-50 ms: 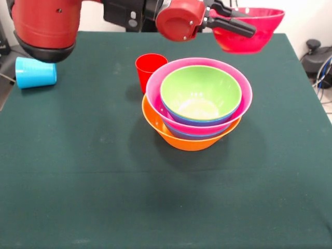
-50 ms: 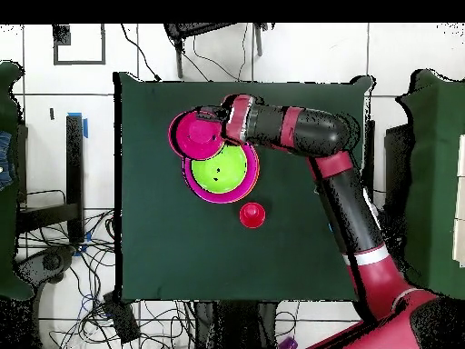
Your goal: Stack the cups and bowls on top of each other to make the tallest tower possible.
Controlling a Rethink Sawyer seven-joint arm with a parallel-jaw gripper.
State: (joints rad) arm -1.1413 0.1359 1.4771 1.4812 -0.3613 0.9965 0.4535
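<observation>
Partly built: tower [image 1: 197, 116] at frame centre nests bowls in the orange base.
End effector [image 1: 244, 23] grasps red bowl [image 1: 248, 32] aloft, upper right; red cup [image 1: 149, 70] and blue cup [image 1: 35, 72] unstacked on table [image 1: 104, 197].

Lime green bowl [image 1: 201, 93], pink bowl [image 1: 155, 85], orange bowl [image 1: 181, 139], red cup [image 1: 148, 70], dark green table [image 1: 78, 181]

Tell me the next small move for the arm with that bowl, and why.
Probably carry the red-pink bowl, shut in the claw and held up in the air, across over the lime green bowl topping the tower, then lower it; from overhead it hangs off to one side.
</observation>
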